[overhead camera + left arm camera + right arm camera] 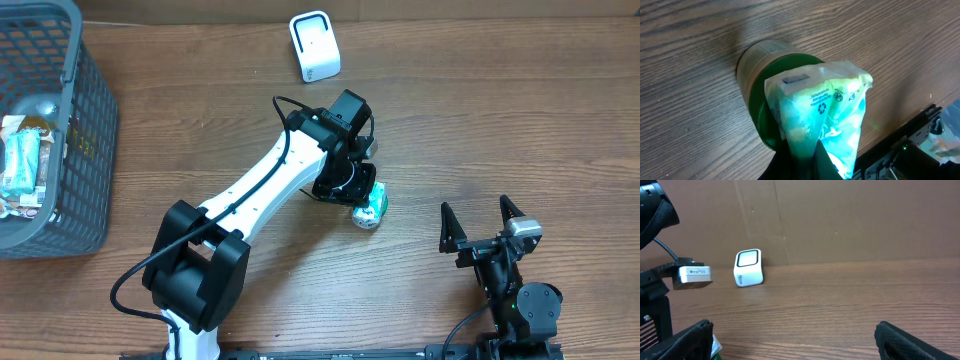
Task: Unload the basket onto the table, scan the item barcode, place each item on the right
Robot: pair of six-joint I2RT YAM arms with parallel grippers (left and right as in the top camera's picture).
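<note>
Our left gripper point(357, 193) was clamped on the soft, crinkly packet point(822, 107) at mid-table, well apart from the scanner point(314, 46). We judged it light and slippery, best pinched at its sealed edge.

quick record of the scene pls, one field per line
left gripper: shut on packet
packet: green and white, pinched at one end
right gripper: open, empty, off to the right
scanner: white, far side, apart from packet
basket: grey, far left, holds other wrapped items
</note>
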